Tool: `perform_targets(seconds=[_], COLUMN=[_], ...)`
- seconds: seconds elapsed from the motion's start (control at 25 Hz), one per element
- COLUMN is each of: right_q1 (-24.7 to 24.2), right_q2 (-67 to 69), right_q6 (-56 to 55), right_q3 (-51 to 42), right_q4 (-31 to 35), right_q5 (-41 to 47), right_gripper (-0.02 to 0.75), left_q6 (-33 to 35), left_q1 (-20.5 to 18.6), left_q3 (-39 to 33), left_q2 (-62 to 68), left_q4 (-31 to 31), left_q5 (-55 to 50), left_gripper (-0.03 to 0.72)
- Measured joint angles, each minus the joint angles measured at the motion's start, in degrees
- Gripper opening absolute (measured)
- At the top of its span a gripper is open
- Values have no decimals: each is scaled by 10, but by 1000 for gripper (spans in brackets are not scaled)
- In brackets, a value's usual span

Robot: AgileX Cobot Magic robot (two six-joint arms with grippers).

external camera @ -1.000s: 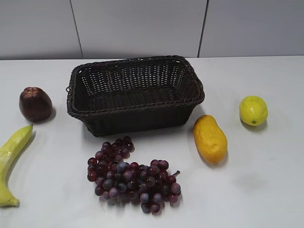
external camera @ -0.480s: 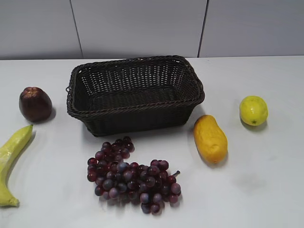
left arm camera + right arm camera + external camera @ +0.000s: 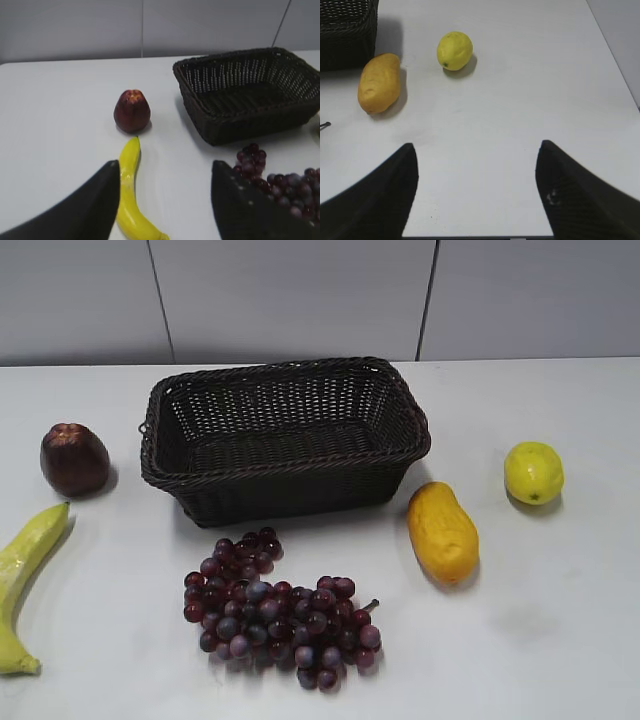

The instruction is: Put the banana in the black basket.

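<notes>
The banana (image 3: 22,580) is long, curved and yellow with a greenish tip. It lies at the table's left front edge; in the left wrist view (image 3: 131,195) it runs from the dark red fruit toward the camera. The black basket (image 3: 285,470), woven wicker, stands empty at the middle back; it also shows in the left wrist view (image 3: 250,112). My left gripper (image 3: 165,167) is open and empty, raised above the table, with the banana beside its left finger. My right gripper (image 3: 476,150) is open and empty above bare table. Neither gripper shows in the exterior view.
A dark red fruit (image 3: 74,459) sits left of the basket. A bunch of purple grapes (image 3: 280,610) lies in front of it. A stubby orange-yellow fruit (image 3: 442,532) and a lemon (image 3: 533,472) lie to its right. The table's right edge (image 3: 620,65) shows.
</notes>
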State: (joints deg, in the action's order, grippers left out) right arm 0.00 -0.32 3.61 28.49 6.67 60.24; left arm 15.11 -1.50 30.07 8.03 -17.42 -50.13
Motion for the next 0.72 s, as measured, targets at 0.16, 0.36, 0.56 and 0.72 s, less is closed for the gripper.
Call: perform_targets(seconds=[0.16, 0.36, 0.56, 0.72], right_q1=[0, 0, 0, 0], right_q2=[0, 0, 0, 0], right_q6=[0, 0, 0, 0], right_q3=[0, 0, 0, 0], right_q4=[0, 0, 0, 0], right_q5=[0, 0, 0, -1], right_gripper=[583, 583, 583, 583], left_q6=[0, 0, 0, 0], left_q1=[2, 7, 7, 7], left_q3=[1, 4, 22, 50], left_q2=[116, 267, 425, 542], left_q4=[15, 18, 18, 18], left_q5=[39, 71, 72, 72], left_gripper=[652, 653, 653, 653])
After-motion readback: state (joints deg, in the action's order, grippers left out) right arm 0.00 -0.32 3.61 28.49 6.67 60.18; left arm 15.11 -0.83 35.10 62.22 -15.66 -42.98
